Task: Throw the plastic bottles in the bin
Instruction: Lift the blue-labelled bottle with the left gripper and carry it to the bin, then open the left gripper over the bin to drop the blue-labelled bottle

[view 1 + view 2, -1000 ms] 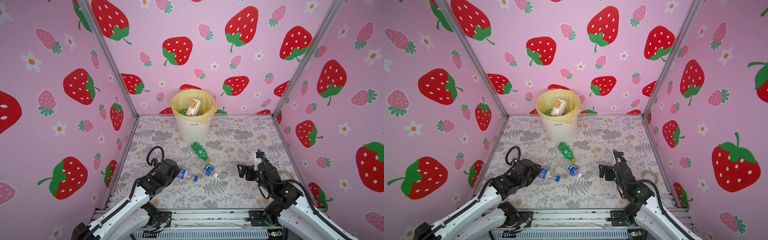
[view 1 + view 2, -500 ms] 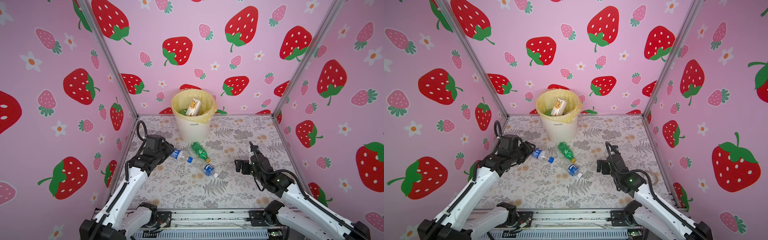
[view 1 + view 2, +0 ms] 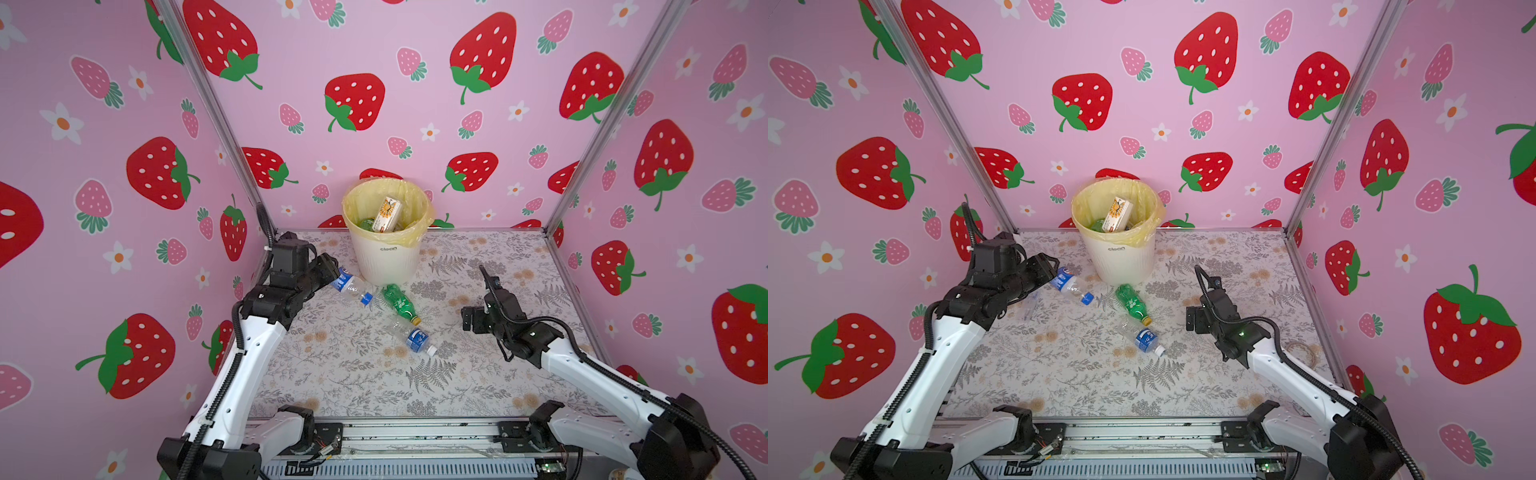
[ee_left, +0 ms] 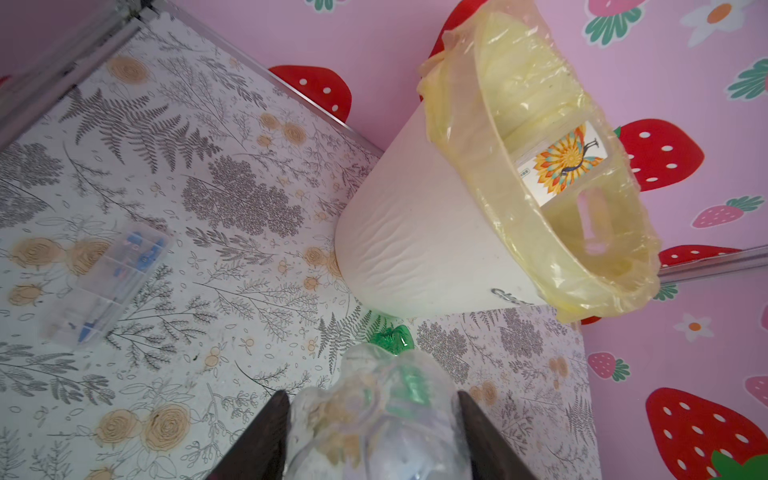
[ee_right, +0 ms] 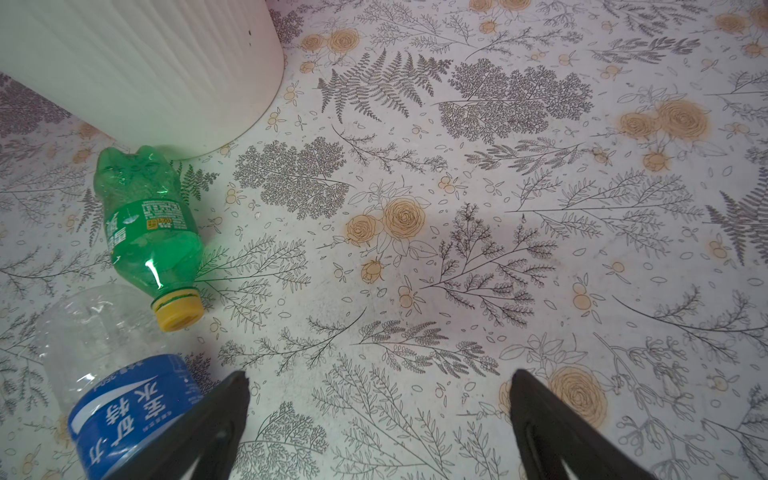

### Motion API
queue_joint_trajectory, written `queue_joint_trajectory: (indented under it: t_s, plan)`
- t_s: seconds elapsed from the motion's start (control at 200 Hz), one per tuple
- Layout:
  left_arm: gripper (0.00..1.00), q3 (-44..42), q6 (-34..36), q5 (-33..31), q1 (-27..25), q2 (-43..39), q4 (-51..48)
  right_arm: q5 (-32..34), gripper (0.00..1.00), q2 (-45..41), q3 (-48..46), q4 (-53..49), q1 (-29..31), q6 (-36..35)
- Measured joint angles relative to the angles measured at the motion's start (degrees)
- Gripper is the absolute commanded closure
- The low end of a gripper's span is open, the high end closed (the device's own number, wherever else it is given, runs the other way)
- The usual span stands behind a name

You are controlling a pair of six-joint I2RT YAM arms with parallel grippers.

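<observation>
Nearest us, two white arms reach in over a flower-printed surface (image 3: 332, 374). In the last second the left pincer (image 3: 332, 272) has lifted from the front of the surface and swung toward the back, taking the blue-capped bottle (image 3: 351, 286) with it. Its jaws are narrowed around the bottle's labelled lower half. We judge this bottle to be on its way to the bin but not yet above the rim.

The right pincer (image 3: 478, 297) has edged forward. Its jaws are spread wide and hold nothing.

Just left of it, the white-capped bottle (image 3: 411, 334) lies flat on a diagonal, with its cap toward us and to the right. Just beyond, the green bottle (image 3: 398, 302) lies along nearly the same line. Its yellow cap points at the white-capped bottle and its base sits at the bin's foot. We cannot tell whether they touch.

The blue-capped bottle slants the same way, off the surface, with its cap tipped down toward the green bottle.

Farthest back, the bin (image 3: 384, 262) stands upright against the wall. A carton (image 3: 386, 214) and something green are already inside.
</observation>
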Motion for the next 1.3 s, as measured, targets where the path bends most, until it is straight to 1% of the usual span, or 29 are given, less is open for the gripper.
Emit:
queue_joint_trajectory:
  t_s: [0.13, 0.2, 0.28, 0.37, 0.435, 0.555, 0.64, 0.725, 0.765, 0.79, 0.805, 0.825, 0.855, 0.905, 0.97, 1.07, 1.14, 1.301]
  plan:
    - [0.45, -4.2, 0.5, -1.0, 1.2, -3.9, 0.7, -0.6, 0.01, 1.1, 0.1, 1.0, -1.5, -0.8]
    - [0.45, -4.0, 1.6, -1.1, 1.7, -3.4, 1.0, -0.9, 0.01, 1.4, 0.1, 1.4, -2.2, -1.2]
    - [0.45, -1.1, 2.9, -1.0, 1.8, -1.0, 0.2, -1.3, 0.01, 1.5, 0.1, 1.9, -2.8, -1.4]
    - [0.45, 6.2, 3.9, -1.0, 1.8, 3.6, -0.2, -1.7, 0.01, 1.5, 0.1, 2.5, -3.2, -1.5]
    - [0.45, 13.2, 4.4, -0.9, 1.8, 7.6, -0.2, -1.8, 0.01, 1.7, 0.1, 2.8, -3.4, -1.6]
    - [0.45, 27.2, 4.7, 0.2, 1.8, 15.9, 0.0, -2.2, 0.01, 2.2, 0.1, 3.2, -3.7, -1.6]
    - [0.45, 38.8, 4.8, 1.2, 1.7, 23.9, -0.2, -2.3, 0.01, 2.2, 0.1, 3.5, -4.0, -1.6]
    - [0.38, 50.4, 5.0, 1.9, 1.2, 32.8, -0.5, -2.4, 0.01, 2.2, 0.1, 3.7, -4.3, -1.6]
    - [0.32, 55.7, 5.2, 2.0, 0.8, 37.0, -1.0, -2.4, 0.01, 2.2, 0.1, 3.7, -4.4, -1.6]
    - [0.27, 59.4, 5.5, 2.0, 0.4, 40.2, -1.6, -2.4, 0.01, 2.2, 0.1, 3.7, -4.4, -1.6]
    - [0.16, 60.8, 5.6, 2.0, 0.3, 41.4, -1.9, -2.4, 0.01, 2.2, 0.1, 3.7, -4.5, -1.6]
    - [0.07, 63.3, 5.9, 2.0, 0.0, 43.6, -2.5, -2.4, 0.01, 2.2, 0.1, 3.7, -4.5, -1.6]
    - [0.00, 66.8, 6.5, 2.0, -0.3, 46.7, -3.4, -2.4, 0.01, 2.2, 0.1, 3.7, -4.6, -1.6]
    - [0.01, 70.7, 6.6, 1.9, -0.7, 50.7, -4.9, -2.4, 0.01, 2.2, 0.1, 3.7, -4.7, -1.6]
    - [0.01, 72.3, 7.6, 1.9, -1.0, 53.5, -6.9, -2.6, 0.01, 2.0, 0.1, 3.6, -4.8, -1.6]
    - [0.01, 71.7, 8.4, 1.6, -1.0, 53.8, -9.6, -2.7, 0.01, 1.3, 0.1, 3.5, -4.8, -1.6]
    - [0.01, 69.2, 8.9, 1.6, -0.7, 50.9, -9.7, -2.9, 0.01, 0.7, 0.1, 3.5, -4.8, -1.6]
    - [0.01, 65.7, 9.4, 2.0, -0.3, 40.5, -9.6, -3.5, 0.01, 0.5, 0.2, 3.4, -4.8, -1.6]
